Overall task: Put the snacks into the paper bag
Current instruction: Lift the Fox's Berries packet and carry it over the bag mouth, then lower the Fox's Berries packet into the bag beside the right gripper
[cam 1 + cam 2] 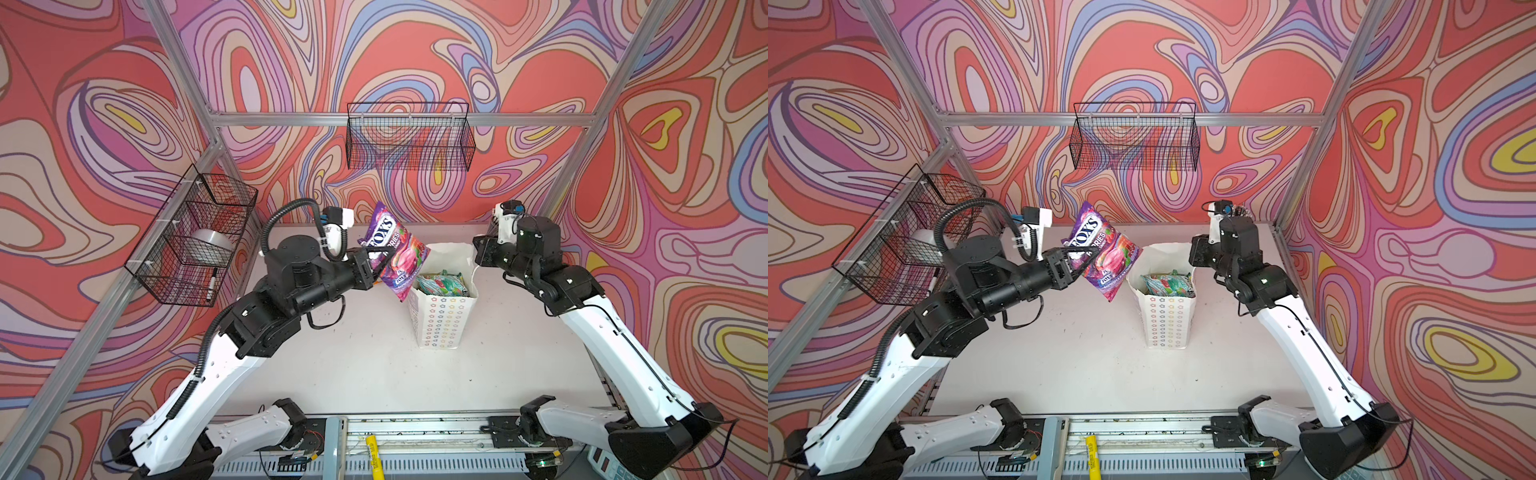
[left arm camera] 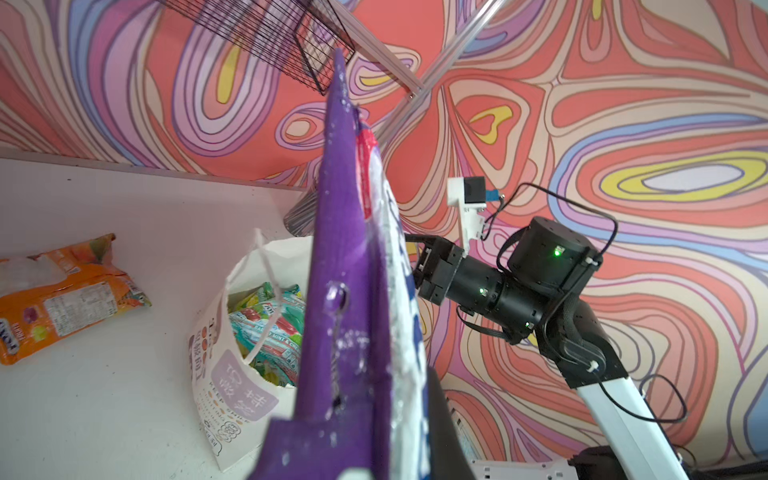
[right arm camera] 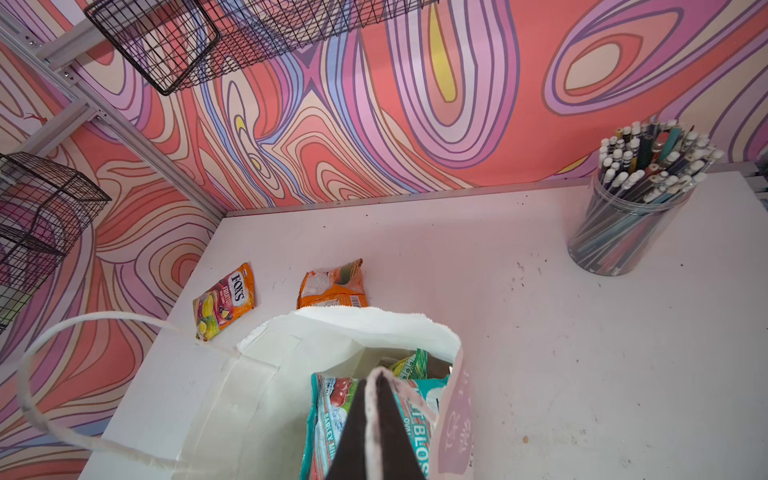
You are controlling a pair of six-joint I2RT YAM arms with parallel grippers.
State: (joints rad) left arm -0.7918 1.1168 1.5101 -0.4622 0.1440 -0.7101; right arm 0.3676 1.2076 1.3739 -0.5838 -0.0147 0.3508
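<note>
Left fingers point(image 1: 377, 266) gripped a glossy purple packet point(image 1: 395, 245); right fingers point(image 3: 353, 436) pinched the white paper bag's point(image 1: 442, 320) handle; teal packets point(image 1: 442, 282) inside; two orange packets point(image 3: 331, 286) waited far left.

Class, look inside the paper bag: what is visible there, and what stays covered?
Inside the paper bag sit teal packets and a yellow-green packet, packed together and reaching near the rim. The bag's floor, and anything beneath those packets, is covered.

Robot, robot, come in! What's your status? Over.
Left gripper shut on glossy purple FOX'S packet, aloft beside upright white paper bag. Right gripper shut on its handle. Two orange plastic packets on table. Path clear.
</note>
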